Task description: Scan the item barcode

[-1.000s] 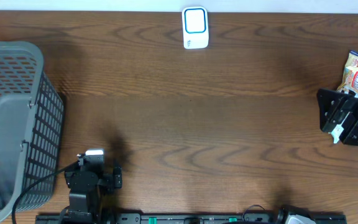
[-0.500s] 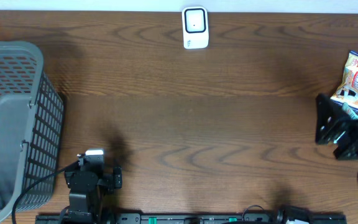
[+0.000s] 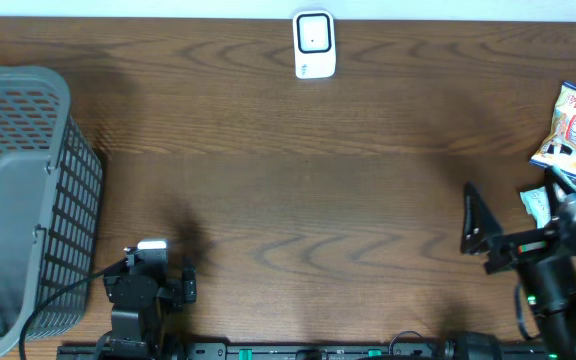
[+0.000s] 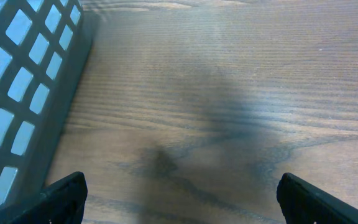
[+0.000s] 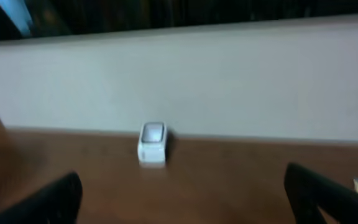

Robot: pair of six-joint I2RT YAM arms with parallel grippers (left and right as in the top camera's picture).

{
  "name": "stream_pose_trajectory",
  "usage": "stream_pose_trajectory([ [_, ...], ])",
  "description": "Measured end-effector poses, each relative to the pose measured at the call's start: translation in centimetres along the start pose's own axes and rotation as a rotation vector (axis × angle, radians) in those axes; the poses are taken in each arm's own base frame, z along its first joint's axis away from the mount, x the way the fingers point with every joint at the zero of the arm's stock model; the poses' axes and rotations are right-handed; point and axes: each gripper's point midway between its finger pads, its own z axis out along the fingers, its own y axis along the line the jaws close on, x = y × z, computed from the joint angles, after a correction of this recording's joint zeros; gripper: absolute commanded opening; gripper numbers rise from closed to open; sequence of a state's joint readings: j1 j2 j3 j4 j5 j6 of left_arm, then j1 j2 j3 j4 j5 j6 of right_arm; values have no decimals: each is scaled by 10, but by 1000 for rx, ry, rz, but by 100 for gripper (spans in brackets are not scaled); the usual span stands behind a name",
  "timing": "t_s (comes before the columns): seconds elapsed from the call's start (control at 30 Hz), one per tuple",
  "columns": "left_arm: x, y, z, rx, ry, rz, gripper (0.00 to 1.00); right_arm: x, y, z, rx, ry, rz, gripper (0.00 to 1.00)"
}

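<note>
At the lower right of the overhead frame, the right pincer (image 3: pixel 483 240) stands fully released: jaws spread wide, nothing between them. Its wrist view shows only bare space between the two finger ends. It faces the top centre of the frame, where the white scanner (image 3: pixel 314 45) stands upright at the far table (image 3: pixel 298 190) edge.

The item to be scanned, a snack bag (image 3: pixel 573 125), lies at the right edge of the frame, above and to the right of the right pincer. It is apart from the jaws and outside their line of aim. Only a sliver of a packet shows at the right margin of the wrist view. A small teal-and-white packet (image 3: pixel 536 205) lies just beside the arm, partly hidden; its nature cannot be told.

Handling, as a judgement: the bag looks light, soft and air-filled, with a glossy film that may slip. Grip a sealed edge or pinch across the body with moderate force, since a hard squeeze risks crushing the contents. No barcode is visible, so the bag may need turning before it is presented to the scanner.

At the lower left of the frame, the left pincer (image 4: pixel 185 196) is likewise released and empty, beside the grey basket (image 3: pixel 28 200) and well apart from the bag.
</note>
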State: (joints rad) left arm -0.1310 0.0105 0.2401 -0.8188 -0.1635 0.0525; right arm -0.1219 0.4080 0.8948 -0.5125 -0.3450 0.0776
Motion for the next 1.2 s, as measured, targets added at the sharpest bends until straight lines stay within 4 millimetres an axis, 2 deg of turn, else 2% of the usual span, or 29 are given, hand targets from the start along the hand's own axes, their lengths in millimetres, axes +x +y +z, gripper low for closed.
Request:
stream_pose_trajectory([
  [0.17, 0, 0, 0, 0, 0, 0, 98, 21, 5, 1, -43, -85, -32, 99],
  [0.37, 0, 0, 0, 0, 0, 0, 98, 36, 18, 2, -122, -224, -78, 99],
  [0.57, 0, 0, 0, 0, 0, 0, 98, 57, 17, 4, -138, -345, -116, 99],
  [0.7, 0, 0, 0, 0, 0, 0, 98, 60, 16, 1, -134, -436, -143, 99],
  [0.97, 0, 0, 0, 0, 0, 0, 98, 98, 6, 15, -109, -408, -123, 99],
  [1.2, 0, 0, 0, 0, 0, 0, 98, 115, -1, 22, -77, -384, -99, 99],
])
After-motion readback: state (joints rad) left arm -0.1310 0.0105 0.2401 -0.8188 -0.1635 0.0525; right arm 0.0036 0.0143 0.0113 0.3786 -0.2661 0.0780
